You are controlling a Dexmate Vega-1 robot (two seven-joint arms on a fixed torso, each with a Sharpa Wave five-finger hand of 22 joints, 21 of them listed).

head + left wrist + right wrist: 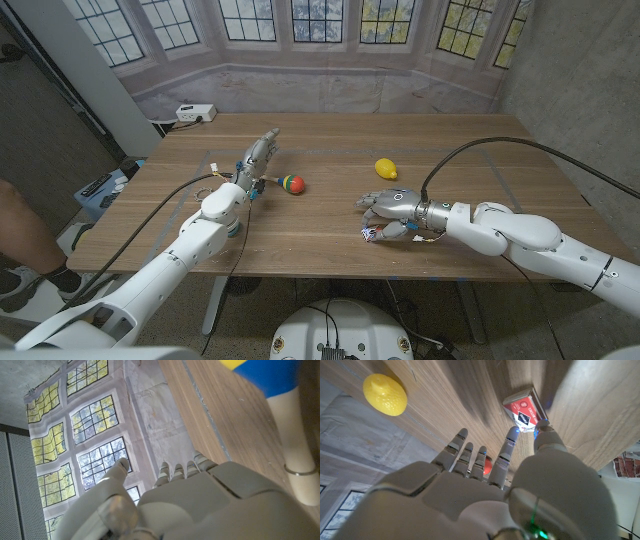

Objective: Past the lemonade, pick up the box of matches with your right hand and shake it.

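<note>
On the bench (330, 235), near the front edge right of centre, the box of matches (369, 235) lies flat; in the head view it is mostly covered by the right hand (392, 213), only a small red-and-white corner shows. Right wrist view gives it better: box of matches (524, 409) with red label up, right hand (485, 485) over it with fingers (507, 450) spread and reaching toward it, thumb tip at the box's near edge. Can't tell if thumb actually touches; nothing gripped, hand looks open. Lemon (386, 168) sits further back on the bench, well apart from the box, also seen as lemon (384, 394) in the right wrist view. Left hand (255, 160) stretched out on the left side, fingers extended, nothing held; a toy with red, green and yellow ball head (291, 184) lies just beside it. Left wrist view: left hand (190, 500) from behind, toy cut off, only blue-and-yellow tip and pale handle (292, 445) visible. Person's leg at the left edge, cropped
</note>
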